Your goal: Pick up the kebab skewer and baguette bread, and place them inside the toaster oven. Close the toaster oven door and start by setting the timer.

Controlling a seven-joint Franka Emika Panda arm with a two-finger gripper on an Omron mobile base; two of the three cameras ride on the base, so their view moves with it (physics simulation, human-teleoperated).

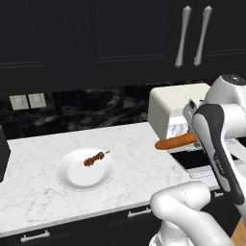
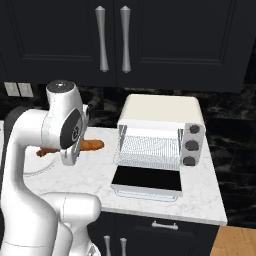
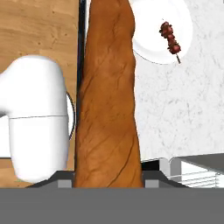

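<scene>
baguette bread right end hidden behind arm, end effector fingertips hidden

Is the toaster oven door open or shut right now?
Open: the toaster oven door lies folded down flat in front of the toaster oven, baring its wire rack.

Baguette bread: orange-brown, fine darker crease lines along the crust. Kebab skewer: dark red and brown chunks on a pale stick. Plate: plain white. Counter: white marble, faint grey veining. Toaster oven: cream-white; door dark glass; grey knobs. Cabinets black, silver handles. Backsplash black, white-veined.
</scene>
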